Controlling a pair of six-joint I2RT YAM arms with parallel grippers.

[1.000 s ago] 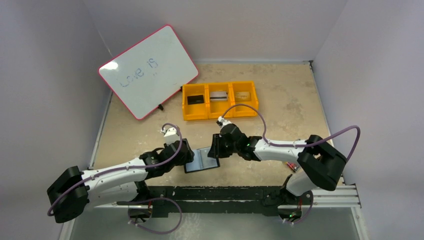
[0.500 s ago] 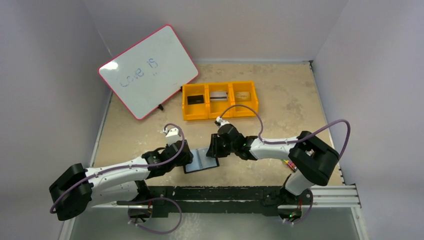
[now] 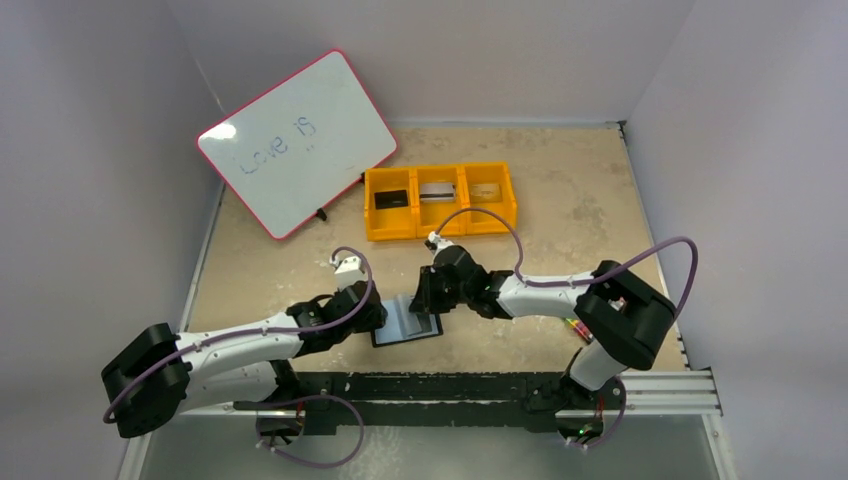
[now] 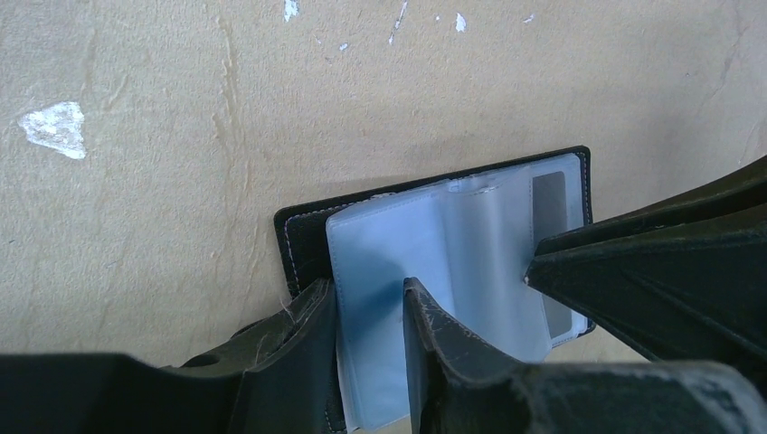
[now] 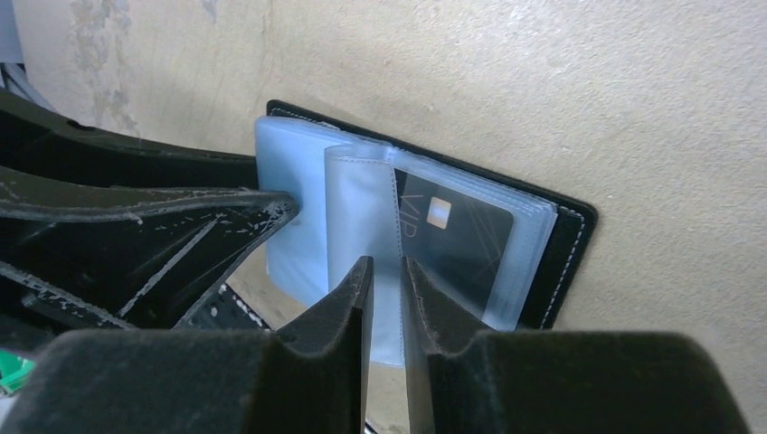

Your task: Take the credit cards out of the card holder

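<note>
Small black book-fold card holder (image 3: 407, 322) open on the beige worktop (image 3: 560, 200) between the arms, left fingers (image 4: 298, 362) apart astride a clear plastic sleeve (image 4: 380, 253), right fingers (image 5: 344, 325) close around another, clamped or not we cannot tell.

Left end effector (image 4: 366, 298) part-open; right end effector (image 5: 386, 268) narrower.

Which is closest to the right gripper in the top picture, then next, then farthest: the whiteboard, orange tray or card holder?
1. The card holder, right at the right gripper, touching it, near the front.
2. The orange tray, farther back, mid-table.
3. The whiteboard, propped up at the back left.
</note>
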